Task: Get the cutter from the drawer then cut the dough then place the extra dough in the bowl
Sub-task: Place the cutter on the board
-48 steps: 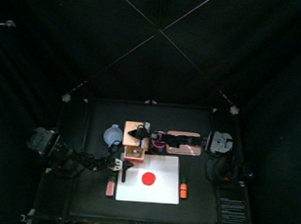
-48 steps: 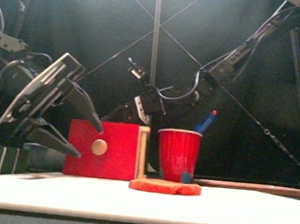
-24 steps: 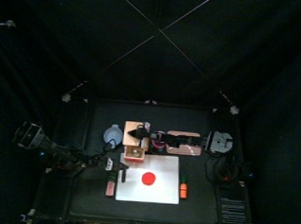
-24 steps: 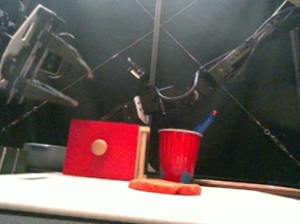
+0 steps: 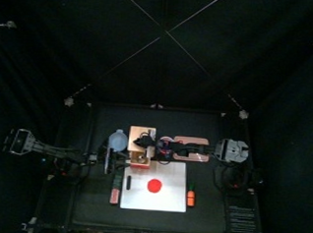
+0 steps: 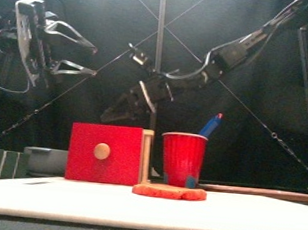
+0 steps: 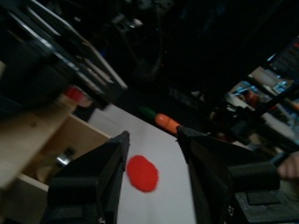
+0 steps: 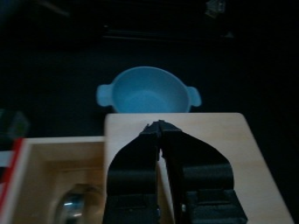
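While the cutter (image 8: 73, 206) lies in the drawer (image 8: 56, 143), right hand (image 8: 156, 128) is pressed together, left hand (image 7: 152, 136) spread.

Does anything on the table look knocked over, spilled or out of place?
Nothing stands out. The red dough lies flat on the white cutting board, the red cup stands upright, and the bowl sits upright beside the wooden box. The box's drawer is pulled out with the cutter inside, which suits the task.

right arm (image 6: 246, 42): black, slim, jointed | left gripper (image 7: 152, 134): broad black fingers (image 7: 100, 175) | right gripper (image 8: 158, 125): tapered black fingers (image 8: 135, 166)
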`<action>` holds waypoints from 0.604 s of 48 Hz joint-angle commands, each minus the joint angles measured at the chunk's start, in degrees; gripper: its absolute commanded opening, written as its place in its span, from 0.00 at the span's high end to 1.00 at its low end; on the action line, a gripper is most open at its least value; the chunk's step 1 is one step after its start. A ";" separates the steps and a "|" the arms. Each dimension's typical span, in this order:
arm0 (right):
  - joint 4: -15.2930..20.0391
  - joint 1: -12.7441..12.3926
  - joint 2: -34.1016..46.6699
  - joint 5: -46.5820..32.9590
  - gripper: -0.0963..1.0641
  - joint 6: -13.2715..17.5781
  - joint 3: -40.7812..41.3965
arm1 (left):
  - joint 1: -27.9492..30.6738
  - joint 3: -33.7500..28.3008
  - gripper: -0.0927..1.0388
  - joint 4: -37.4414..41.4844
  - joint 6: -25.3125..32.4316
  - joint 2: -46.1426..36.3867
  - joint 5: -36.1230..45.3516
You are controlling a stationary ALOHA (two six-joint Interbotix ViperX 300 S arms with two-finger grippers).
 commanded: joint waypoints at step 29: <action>8.96 5.63 -8.79 25.66 0.50 0.26 -1.23 | 1.85 -0.35 0.17 1.85 11.69 -1.85 -2.29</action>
